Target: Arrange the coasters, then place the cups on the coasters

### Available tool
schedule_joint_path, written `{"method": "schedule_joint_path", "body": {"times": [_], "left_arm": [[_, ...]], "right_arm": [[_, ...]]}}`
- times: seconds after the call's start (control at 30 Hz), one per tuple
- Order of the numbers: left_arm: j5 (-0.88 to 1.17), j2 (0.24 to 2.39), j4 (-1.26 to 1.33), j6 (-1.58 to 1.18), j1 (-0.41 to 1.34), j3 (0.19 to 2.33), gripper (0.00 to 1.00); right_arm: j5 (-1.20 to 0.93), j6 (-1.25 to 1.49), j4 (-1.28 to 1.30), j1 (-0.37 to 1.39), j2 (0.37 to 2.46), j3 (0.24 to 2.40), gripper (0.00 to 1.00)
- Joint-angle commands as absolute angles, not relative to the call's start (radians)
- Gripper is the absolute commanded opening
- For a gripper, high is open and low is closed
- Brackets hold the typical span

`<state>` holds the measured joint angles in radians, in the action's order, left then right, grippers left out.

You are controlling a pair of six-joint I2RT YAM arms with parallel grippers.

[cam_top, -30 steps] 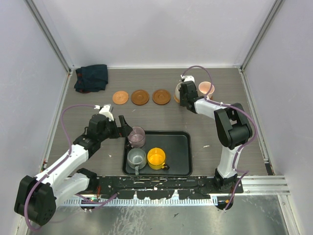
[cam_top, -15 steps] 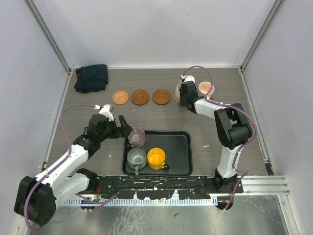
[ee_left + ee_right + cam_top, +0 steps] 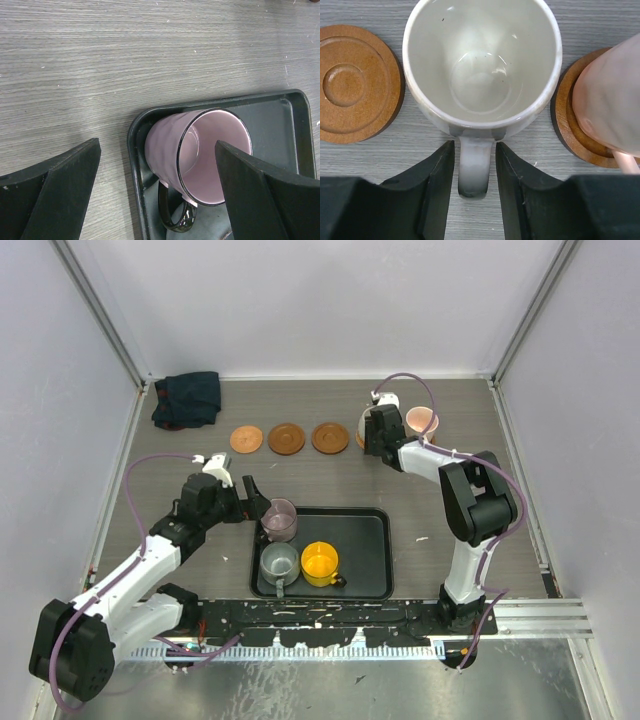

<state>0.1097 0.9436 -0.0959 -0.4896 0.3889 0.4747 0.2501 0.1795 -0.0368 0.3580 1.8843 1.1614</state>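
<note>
My right gripper (image 3: 475, 150) (image 3: 371, 436) stands open at the back of the table. The handle of the cream-white cup (image 3: 480, 65) (image 3: 367, 424) lies between its fingers with a thin gap on each side. The cup is upright; what it rests on is hidden. The pink cup (image 3: 610, 100) (image 3: 421, 421) sits on a coaster (image 3: 568, 127) to its right. Three bare coasters (image 3: 246, 439) (image 3: 286, 438) (image 3: 330, 438) lie in a row to the left. My left gripper (image 3: 157, 150) (image 3: 258, 502) is wide open beside the purple cup (image 3: 197, 155) (image 3: 279, 519).
The black tray (image 3: 366, 552) (image 3: 135, 145) near the front holds the purple cup in its back-left corner, plus the grey-green cup (image 3: 279, 563) and the yellow cup (image 3: 320, 563). A dark folded cloth (image 3: 187, 398) lies at the back left. Walls enclose the table.
My right gripper's jaws have parted from the cream-white cup's handle. The left arm and the other cups have not moved.
</note>
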Motion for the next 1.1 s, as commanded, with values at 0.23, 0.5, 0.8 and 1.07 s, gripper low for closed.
{"method": "schedule_joint_path", "body": {"times": [0.23, 0.5, 0.8, 1.07], "left_arm": [[0.123, 0.94, -0.052, -0.497, 0.391, 0.489, 0.98], [0.136, 0.934, -0.054, -0.491, 0.391, 0.492, 0.98], [0.194, 0.893, -0.079, -0.439, 0.391, 0.499, 0.98], [0.295, 0.85, -0.105, -0.4, 0.391, 0.488, 0.98]], "right_arm": [[0.278, 0.179, -0.076, 0.362, 1.806, 1.191, 0.44], [0.323, 0.177, -0.058, 0.382, 1.755, 1.158, 0.63], [0.346, 0.201, -0.007, 0.436, 1.614, 1.075, 0.71], [0.377, 0.284, 0.047, 0.513, 1.408, 0.938, 0.71]]}}
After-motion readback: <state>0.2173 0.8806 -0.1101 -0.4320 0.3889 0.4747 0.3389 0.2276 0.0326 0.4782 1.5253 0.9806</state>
